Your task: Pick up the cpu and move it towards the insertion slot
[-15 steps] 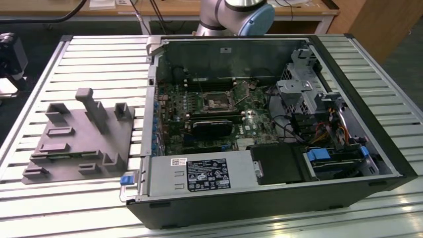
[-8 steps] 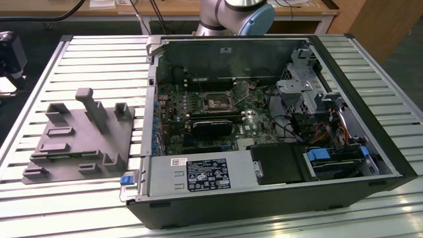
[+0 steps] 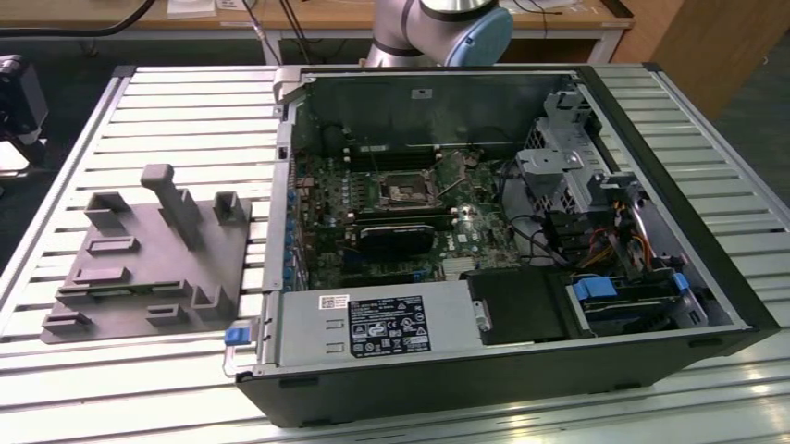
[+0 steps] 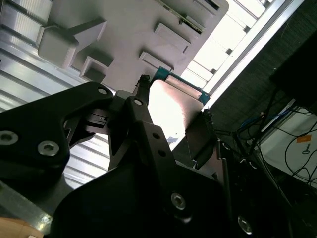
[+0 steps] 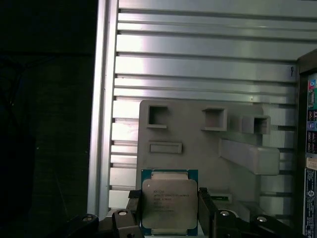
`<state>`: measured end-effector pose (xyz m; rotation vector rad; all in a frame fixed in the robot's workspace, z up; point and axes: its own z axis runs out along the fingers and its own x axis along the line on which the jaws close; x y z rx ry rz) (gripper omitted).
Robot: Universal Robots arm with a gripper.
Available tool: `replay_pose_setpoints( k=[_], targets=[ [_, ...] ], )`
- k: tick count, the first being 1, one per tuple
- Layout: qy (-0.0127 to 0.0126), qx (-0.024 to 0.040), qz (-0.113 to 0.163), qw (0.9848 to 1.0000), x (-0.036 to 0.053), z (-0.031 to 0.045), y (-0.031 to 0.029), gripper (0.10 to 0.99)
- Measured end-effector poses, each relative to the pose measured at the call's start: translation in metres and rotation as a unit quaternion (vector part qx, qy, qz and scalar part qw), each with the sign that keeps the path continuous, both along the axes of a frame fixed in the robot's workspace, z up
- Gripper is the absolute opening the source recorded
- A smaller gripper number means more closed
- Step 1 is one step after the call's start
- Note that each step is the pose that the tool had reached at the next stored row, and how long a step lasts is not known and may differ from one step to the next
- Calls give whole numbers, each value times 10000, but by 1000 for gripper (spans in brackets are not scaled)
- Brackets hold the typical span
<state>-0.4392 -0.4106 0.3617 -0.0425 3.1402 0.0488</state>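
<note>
First wrist view has the gripper (image 5: pixel 170 210) clamped on the cpu (image 5: pixel 170 203) above the grey fixture plate (image 5: pixel 198 148), so the grasp seems made, while the carry to the insertion slot (image 3: pixel 402 191) in the computer case (image 3: pixel 494 393) remains.

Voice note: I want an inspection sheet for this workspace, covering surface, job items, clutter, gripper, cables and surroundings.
Surface: slatted metal table, carrying an open computer case.
Job's things: the cpu is held above the grey fixture in both wrist views. The insertion slot sits on the motherboard, with a silvery frame and a dark centre.
Clutter: grey plastic fixture with blocks and posts, on the exterior view's left of the case.
Gripper: gripper shut on the cpu, with the fingers on opposite edges.
Cables: coloured wire bundle inside the case; loose cables beyond the table edge.
Surroundings: wooden desk behind the table.
</note>
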Motion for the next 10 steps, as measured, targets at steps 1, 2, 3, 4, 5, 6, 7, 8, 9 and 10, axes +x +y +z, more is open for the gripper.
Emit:
replay_pose_setpoints(
  k=[1,2,3,4,5,6,7,8,9,10],
  targets=[
    [0,0,0,10000,0,4,0,541],
    [0,0,0,10000,0,8,0,541],
    [0,0,0,10000,0,11,0,541],
    [0,0,0,10000,0,15,0,541],
    [1,0,0,10000,0,18,0,541],
    [1,-1,0,10000,0,22,0,541],
    [1,0,0,10000,0,25,0,541],
    [0,0,0,10000,0,29,0,541],
    [0,0,0,10000,0,33,0,541],
    [0,0,0,10000,0,36,0,541]
  ],
)
